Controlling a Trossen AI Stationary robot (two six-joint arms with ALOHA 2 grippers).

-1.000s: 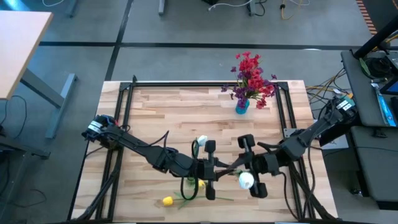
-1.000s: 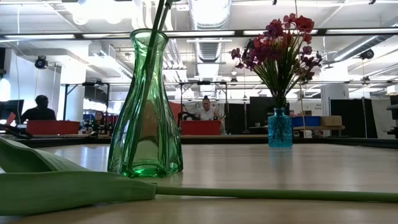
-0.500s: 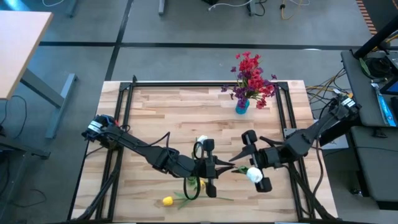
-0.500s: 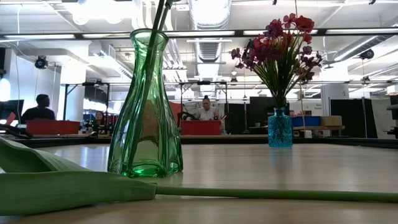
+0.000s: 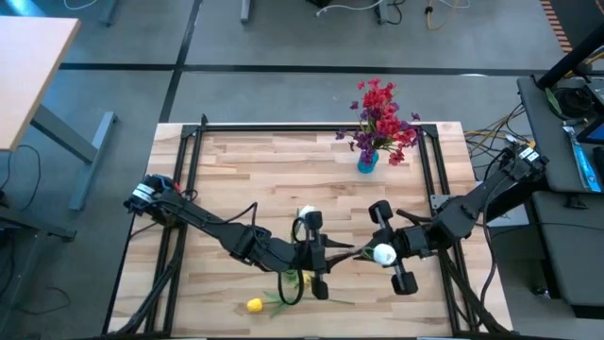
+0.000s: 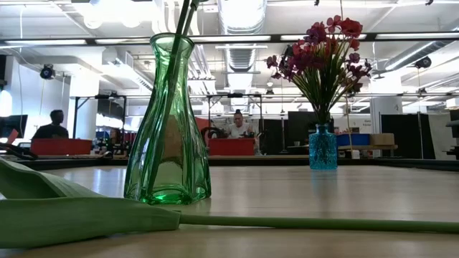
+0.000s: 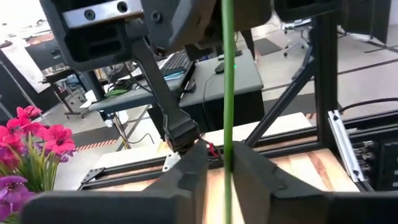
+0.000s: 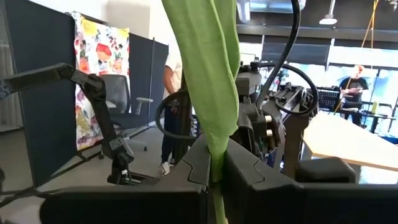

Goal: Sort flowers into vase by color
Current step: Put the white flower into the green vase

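Green stem (image 7: 227, 93) runs straight up between the fingers (image 7: 186, 177) of the left gripper (image 5: 319, 268), which stand narrow around it; whether they are pinching it cannot be told. Just beyond that gripper, toward the right arm, the same stem leads to a white flower (image 5: 383, 253) that sits at the right gripper (image 5: 393, 246). The right gripper's fingers (image 8: 194, 163) are closed on the stem just under a long green leaf (image 8: 208, 68), which rises between them in the right wrist view. The two grippers face each other, near but apart, over the front middle of the wooden table (image 5: 255, 170).

Right under the left gripper stands a green glass vase (image 6: 168, 125) with thin stems rising out of its mouth. Beside the left gripper, a little toward the table's far edge, shows another white flower (image 5: 306, 215). Nearer the front edge than the left gripper, a yellow flower (image 5: 254, 304) lies flat on the wood. Well away from both grippers, at the far edge and nearer the right arm's side, a small blue vase (image 5: 367, 161) holds the red flowers (image 5: 377, 100) and purple flowers (image 5: 366, 138) together.

In the low view a leaf and stem (image 6: 287, 223) lie across the table close to the camera, and people sit in the room behind.
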